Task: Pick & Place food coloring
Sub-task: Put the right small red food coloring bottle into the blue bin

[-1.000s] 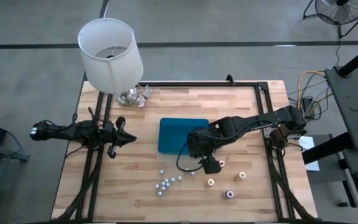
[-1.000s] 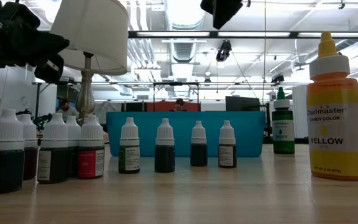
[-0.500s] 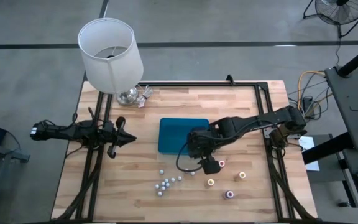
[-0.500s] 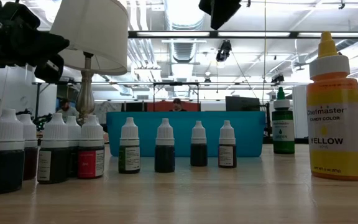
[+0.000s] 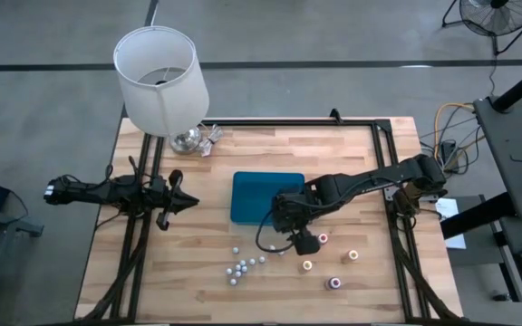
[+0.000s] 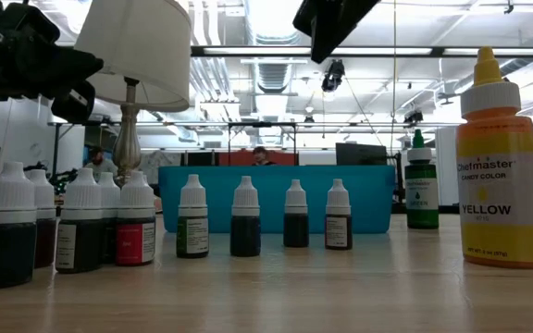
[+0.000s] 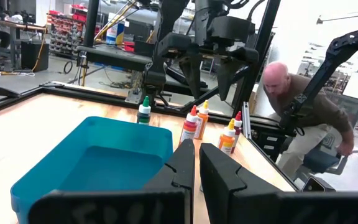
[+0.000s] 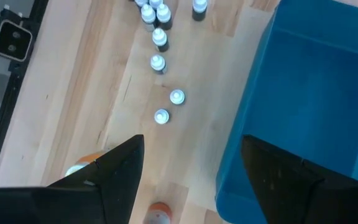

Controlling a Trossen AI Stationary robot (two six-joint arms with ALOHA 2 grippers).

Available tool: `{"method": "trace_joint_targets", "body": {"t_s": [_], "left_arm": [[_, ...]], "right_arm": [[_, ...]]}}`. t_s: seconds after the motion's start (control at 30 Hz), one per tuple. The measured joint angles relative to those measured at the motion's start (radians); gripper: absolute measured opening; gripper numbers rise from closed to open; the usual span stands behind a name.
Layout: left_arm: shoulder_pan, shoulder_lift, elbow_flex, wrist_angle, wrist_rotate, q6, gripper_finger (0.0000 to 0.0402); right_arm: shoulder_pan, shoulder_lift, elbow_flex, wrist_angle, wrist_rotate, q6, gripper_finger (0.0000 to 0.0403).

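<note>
Two arms, one working: the right gripper (image 5: pixel 290 237) hangs with fingers spread and empty, above the tabletop (image 5: pixel 352 163) just beside the blue tray (image 8: pixel 309 93). The food coloring (image 8: pixel 160 115), small rounded plastic bottles with white caps, stands scattered beyond the fingers. Seemingly the approach; next, descend over one bottle. The left gripper (image 5: pixel 188 202) waits clenched, well apart.

A white-shaded lamp (image 5: pixel 160 80) is standing at the far left corner of the wooden table (image 5: pixel 243 149), its metal base (image 5: pixel 185 139) resting beside a small crumpled clear wrapper (image 5: pixel 210 138). A floor fan (image 5: pixel 495 15) is sitting on the floor well beyond the table's far right corner. A person (image 7: pixel 303 121) is bending forward just past the table's right edge.
</note>
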Motion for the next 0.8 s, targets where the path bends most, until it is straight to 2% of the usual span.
{"method": "trace_joint_targets", "body": {"t_s": [0.2, 0.8], "left_arm": [[0.0, 0.0, 0.0, 0.0, 0.0, 0.0, 0.0], [0.0, 0.0, 0.0, 0.0, 0.0, 0.0, 0.0]], "right_arm": [[0.0, 0.0, -0.041, 0.049, -0.001, 0.006, 0.0266], [0.0, 0.0, -0.042, 0.064, -0.002, 0.016, 0.0262]]}}
